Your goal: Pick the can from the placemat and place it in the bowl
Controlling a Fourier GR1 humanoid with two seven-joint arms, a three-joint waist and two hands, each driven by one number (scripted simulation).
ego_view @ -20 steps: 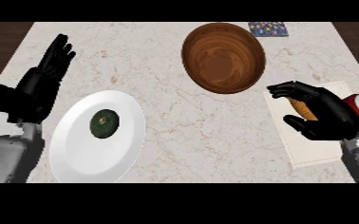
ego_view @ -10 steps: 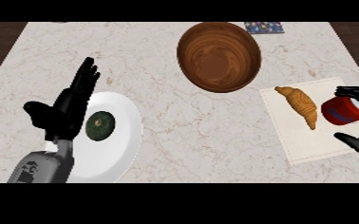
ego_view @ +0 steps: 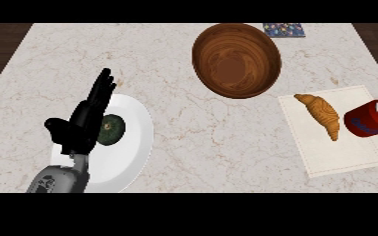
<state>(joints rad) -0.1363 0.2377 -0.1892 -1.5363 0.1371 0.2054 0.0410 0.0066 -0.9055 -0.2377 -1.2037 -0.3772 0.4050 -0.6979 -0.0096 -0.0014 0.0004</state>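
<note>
Head view over the counter (ego_view: 192, 130). Shows no right hand anywhere, where half a second ago its fingers sat just beside the can (ego_view: 363, 120) at the right edge, and a second ago closed in over the placemat (ego_view: 332, 152). Leaves the can ungrasped on the placemat's far right side, cropped by the picture's border, with the croissant (ego_view: 319, 115) just beside it. Puts the pick back to its start: needs a fresh reach from the right before any carry to the bowl (ego_view: 236, 60), which holds nothing yet.

Shows the left hand (ego_view: 80, 129) shifted inward from the left edge, fingers straight and close together, holding nothing, raised over the plate (ego_view: 136, 152) beside the dark green avocado (ego_view: 111, 129).

Appears to stand upright, long axis rising off the mat and top end facing the viewer, though cropping makes this uncertain. Lies well apart from the bowl, to its lower right.
</note>
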